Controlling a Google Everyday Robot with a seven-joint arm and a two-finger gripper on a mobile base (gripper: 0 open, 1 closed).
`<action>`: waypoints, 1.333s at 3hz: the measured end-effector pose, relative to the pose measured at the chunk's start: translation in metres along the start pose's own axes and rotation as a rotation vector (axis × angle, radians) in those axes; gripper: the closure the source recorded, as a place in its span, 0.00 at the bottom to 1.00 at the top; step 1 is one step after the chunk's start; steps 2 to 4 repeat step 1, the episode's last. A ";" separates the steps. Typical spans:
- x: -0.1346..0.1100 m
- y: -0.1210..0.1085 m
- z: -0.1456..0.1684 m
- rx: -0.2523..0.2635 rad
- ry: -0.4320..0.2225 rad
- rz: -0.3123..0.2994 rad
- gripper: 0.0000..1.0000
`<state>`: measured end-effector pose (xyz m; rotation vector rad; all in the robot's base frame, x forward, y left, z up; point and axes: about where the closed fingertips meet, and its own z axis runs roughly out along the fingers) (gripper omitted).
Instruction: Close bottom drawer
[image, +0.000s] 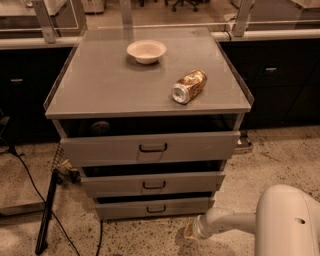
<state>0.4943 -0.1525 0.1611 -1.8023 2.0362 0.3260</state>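
Observation:
The bottom drawer (155, 207) is the lowest of three grey drawers in the cabinet, with a small dark loop handle at its centre. It stands slightly out, with a dark gap above its front. My gripper (192, 231) is at the end of the white arm, low over the floor, in front of and to the right of the bottom drawer's front. It does not touch the drawer. The middle drawer (152, 184) and top drawer (150, 147) also stand pulled out.
A white bowl (146, 51) and a can lying on its side (188, 86) rest on the cabinet top (100, 90). A dark stand and cables (47, 210) lie on the speckled floor at the left. Dark cabinets run behind.

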 end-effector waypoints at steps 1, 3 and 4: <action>-0.002 0.010 0.004 -0.037 0.002 -0.007 0.73; -0.002 0.010 0.004 -0.037 0.002 -0.007 0.73; -0.002 0.010 0.004 -0.037 0.002 -0.007 0.73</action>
